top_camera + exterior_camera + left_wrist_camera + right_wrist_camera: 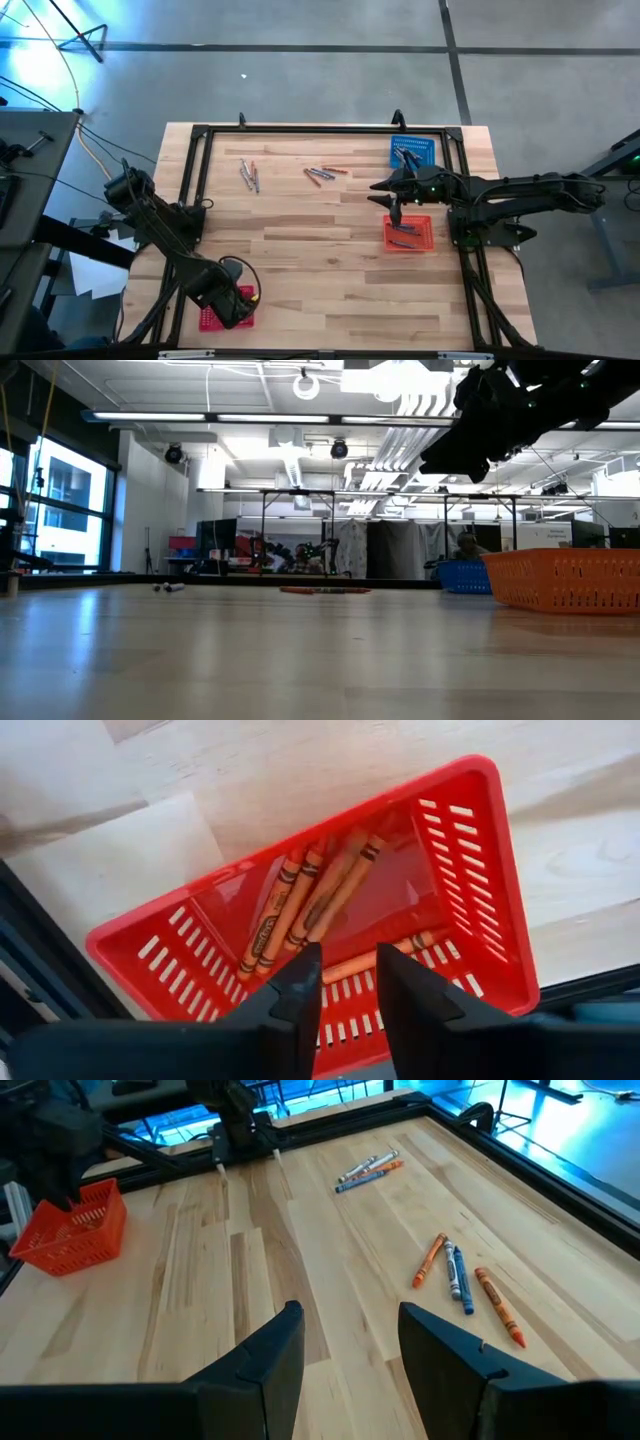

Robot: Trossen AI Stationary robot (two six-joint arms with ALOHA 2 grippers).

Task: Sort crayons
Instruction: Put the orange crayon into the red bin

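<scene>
The left claw [345, 982] hangs over the red basket [470, 870], fingers parted and empty, orange crayons [310, 905] lying inside. It should lift straight clear without snagging the rim. The right claw [345, 1342], open, faces loose crayons [462, 1280] on the surface [300, 1230]; the next one probably needs a centred approach.

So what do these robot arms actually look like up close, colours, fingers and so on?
Both arms are dark, nearly black, built from jointed segments. The left gripper ends in two flat, matt black fingers tapering to blunt tips. The right gripper has the same pair of black fingers. A small green light glows on the right arm, and dark cables run along the left arm.
</scene>
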